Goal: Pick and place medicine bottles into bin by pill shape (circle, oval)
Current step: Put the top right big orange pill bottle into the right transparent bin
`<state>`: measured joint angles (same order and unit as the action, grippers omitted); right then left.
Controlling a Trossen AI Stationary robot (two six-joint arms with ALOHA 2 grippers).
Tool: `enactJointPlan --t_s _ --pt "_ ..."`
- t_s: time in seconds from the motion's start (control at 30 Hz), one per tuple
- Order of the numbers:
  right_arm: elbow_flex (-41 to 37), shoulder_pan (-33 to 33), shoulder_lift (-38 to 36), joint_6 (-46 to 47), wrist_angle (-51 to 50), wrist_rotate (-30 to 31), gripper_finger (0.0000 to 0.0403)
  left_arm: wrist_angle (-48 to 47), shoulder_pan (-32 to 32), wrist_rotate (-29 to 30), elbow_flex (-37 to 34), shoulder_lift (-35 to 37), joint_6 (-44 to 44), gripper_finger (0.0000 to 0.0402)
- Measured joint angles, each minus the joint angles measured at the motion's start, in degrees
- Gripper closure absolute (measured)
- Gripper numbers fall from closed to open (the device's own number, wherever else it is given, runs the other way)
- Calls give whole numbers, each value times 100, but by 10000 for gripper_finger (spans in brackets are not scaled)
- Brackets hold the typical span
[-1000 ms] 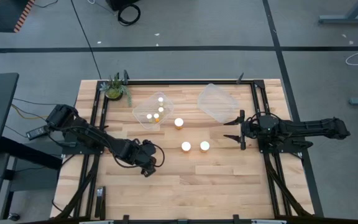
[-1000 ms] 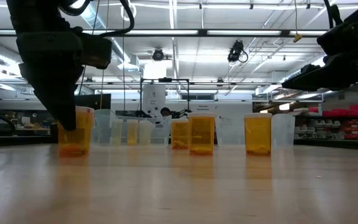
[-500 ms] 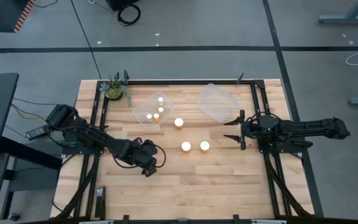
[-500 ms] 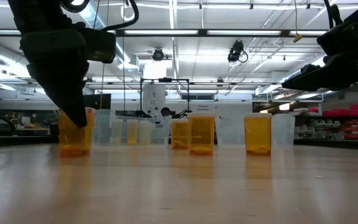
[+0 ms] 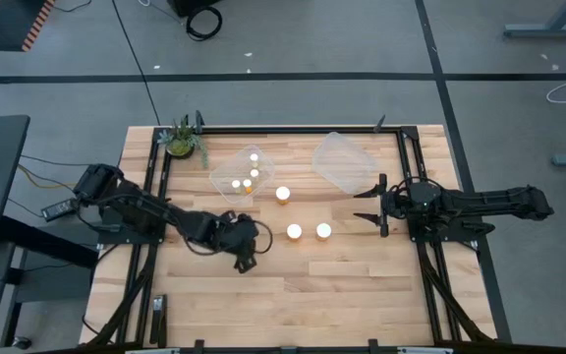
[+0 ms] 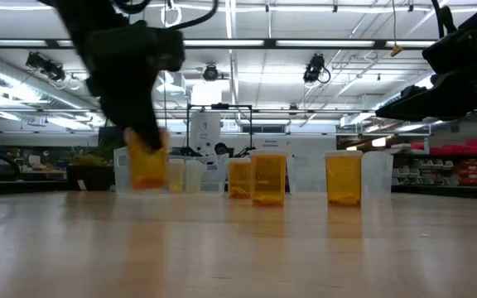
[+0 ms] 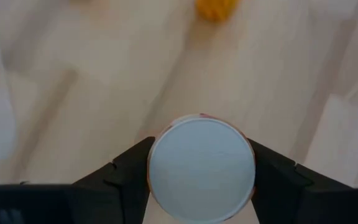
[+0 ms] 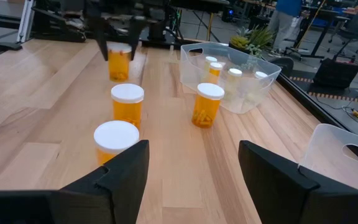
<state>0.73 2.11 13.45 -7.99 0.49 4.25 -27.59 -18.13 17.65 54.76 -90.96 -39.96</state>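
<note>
My left gripper [image 5: 247,256] is shut on an orange medicine bottle [image 6: 147,163] with a white cap [image 7: 201,168], held above the table left of centre. The same bottle [image 8: 119,63] shows far off in the right wrist view. Three more orange bottles [image 5: 283,194] [image 5: 294,232] [image 5: 323,231] stand upright on the wood. A clear bin [image 5: 220,183] at the far centre-left holds a few small bottles. A second clear bin [image 5: 344,162] stands to its right. My right gripper [image 5: 374,206] waits open at the table's right side. My left gripper pinches the bottle at its top, one finger [image 7: 129,180] on each side of the white cap's rim [image 7: 157,163]. The fingers come from above, slanting down. The bottle hangs upright below them, its base [image 6: 147,185] clear of the table.
A small potted plant [image 5: 182,141] sits at the far left corner. Black frame rails [image 5: 160,187] run along the table's left and right sides. Bare wood lies between the standing bottles and the near edge.
My left gripper has moved toward the table's right edge and risen a little. The orange bottle, which stood on the table, now hangs lifted clear and has travelled with the gripper.
</note>
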Motion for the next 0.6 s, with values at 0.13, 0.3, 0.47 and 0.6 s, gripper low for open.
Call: enactJointPlan --t_s 0.13,0.3,0.47,0.6 --pt "1 0 2 -2 0 0 148 -12 489 -121 328 -2 576 179" --pt "1 0 2 0 0 1 148 -92 1074 -481 833 -309 1371 180" --pt "0 -1 6 0 -7 1 148 -317 1550 -817 1563 -866 2126 177" --pt "0 0 17 0 -13 2 148 -711 1822 -1079 2160 -1322 2530 180"
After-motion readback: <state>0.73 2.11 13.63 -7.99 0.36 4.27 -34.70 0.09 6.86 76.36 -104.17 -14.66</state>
